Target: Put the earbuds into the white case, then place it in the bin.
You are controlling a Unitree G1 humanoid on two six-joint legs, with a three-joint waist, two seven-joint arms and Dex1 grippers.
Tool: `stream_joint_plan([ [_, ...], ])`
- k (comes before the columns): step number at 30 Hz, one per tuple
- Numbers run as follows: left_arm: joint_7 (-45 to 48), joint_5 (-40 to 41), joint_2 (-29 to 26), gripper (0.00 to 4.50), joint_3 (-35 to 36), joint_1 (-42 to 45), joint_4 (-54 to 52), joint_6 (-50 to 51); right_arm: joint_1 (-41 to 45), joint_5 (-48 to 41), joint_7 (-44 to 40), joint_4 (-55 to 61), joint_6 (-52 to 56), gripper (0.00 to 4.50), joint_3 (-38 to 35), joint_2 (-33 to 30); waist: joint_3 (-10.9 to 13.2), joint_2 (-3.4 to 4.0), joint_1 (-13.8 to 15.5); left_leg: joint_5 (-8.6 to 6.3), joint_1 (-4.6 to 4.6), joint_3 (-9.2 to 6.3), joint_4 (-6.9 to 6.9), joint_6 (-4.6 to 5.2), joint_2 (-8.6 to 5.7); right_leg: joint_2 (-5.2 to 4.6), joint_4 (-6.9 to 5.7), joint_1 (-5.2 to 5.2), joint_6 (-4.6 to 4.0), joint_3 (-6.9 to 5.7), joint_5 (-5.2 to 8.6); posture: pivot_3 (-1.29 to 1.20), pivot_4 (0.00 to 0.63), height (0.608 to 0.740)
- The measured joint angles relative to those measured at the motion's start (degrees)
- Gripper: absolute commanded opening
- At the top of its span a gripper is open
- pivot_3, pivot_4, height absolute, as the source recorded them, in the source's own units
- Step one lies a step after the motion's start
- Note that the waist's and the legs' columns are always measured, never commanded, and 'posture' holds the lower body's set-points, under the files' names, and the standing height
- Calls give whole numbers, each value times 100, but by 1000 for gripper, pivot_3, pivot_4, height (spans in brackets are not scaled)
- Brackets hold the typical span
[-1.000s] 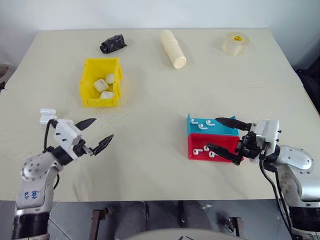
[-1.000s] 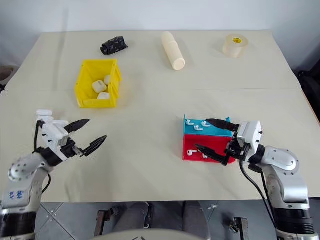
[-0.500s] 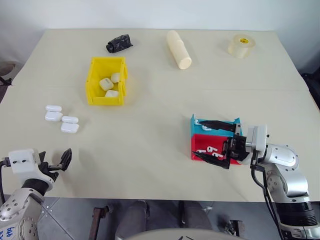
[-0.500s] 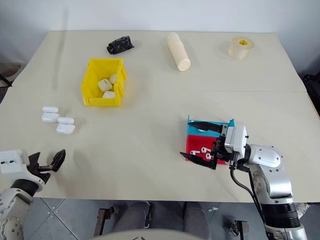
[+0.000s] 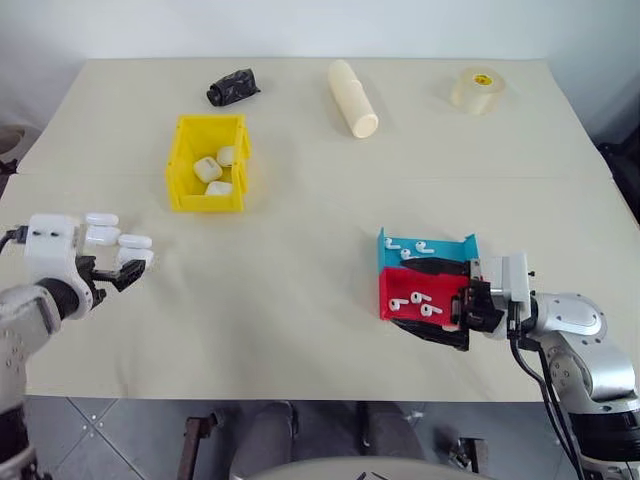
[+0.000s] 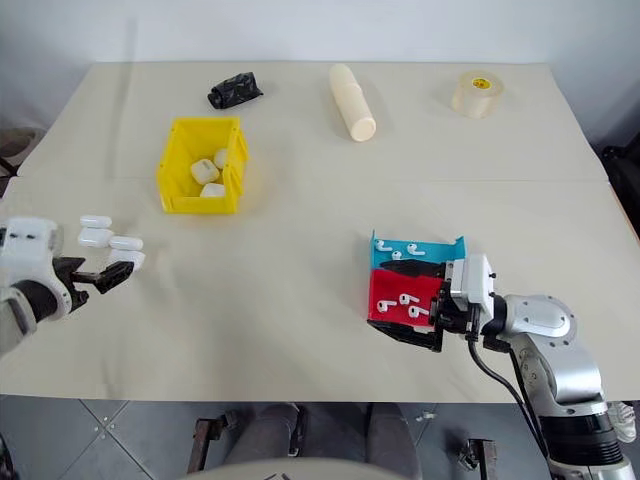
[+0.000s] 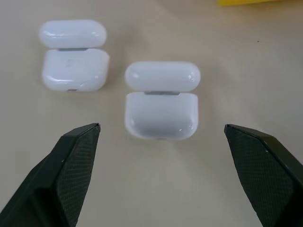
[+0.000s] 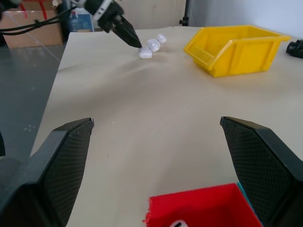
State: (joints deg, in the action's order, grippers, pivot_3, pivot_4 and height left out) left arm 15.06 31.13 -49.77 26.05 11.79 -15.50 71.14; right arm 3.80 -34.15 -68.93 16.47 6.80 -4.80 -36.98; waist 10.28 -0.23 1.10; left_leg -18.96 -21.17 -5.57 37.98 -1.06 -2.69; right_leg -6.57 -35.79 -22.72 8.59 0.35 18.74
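Directly before the wide-open left pincer (image 7: 158,142), a glossy white case (image 7: 161,100) lies, seemingly hinged open.

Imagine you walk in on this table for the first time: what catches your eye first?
The yellow bin at the table's far left, with white cases already inside. Then the red tray and blue tray near the right, each holding tiny earbuds, with the open right tool astride the red one. At the left edge, the open left tool faces open cases.
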Motion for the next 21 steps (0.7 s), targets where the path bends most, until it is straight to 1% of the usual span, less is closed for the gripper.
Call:
stream_joint_plan([
  [1,146,8,-194,4472,-258,279,227,158,-8,-8,29,69,37,4500,15,3,1,-2,2,0,-5,0,0,-1,2,2,1,-5,0,0,0,0,150,740],
  [4,509,-13,-627,4472,-819,720,678,397,-46,-38,95,225,95,4500,12,5,1,-2,-44,-1,-5,3,-5,-2,2,0,-8,-9,0,3,0,0,150,740],
  [6,646,-145,-794,4472,-1260,1046,1068,458,-72,-44,119,258,106,4500,14,7,1,-2,-64,0,-5,2,-5,-2,0,0,-9,-9,0,1,0,0,150,740],
  [8,726,-302,-887,4472,-1525,1332,1425,461,-88,-44,146,316,115,4500,20,11,1,-2,-77,0,-5,3,-5,-3,1,2,-8,-10,0,1,0,0,150,740],
  [15,1057,-605,-926,4472,-2318,2082,2306,593,-227,-50,323,525,179,4500,20,45,1,-3,-103,0,-11,2,-3,-3,0,3,-20,-13,0,0,0,0,150,740],
  [21,1306,-819,-938,4472,-2687,2334,2544,517,-260,-48,448,605,197,4500,21,83,1,-3,-111,1,-12,3,-1,-2,-1,3,-20,-14,0,1,0,0,150,740],
])
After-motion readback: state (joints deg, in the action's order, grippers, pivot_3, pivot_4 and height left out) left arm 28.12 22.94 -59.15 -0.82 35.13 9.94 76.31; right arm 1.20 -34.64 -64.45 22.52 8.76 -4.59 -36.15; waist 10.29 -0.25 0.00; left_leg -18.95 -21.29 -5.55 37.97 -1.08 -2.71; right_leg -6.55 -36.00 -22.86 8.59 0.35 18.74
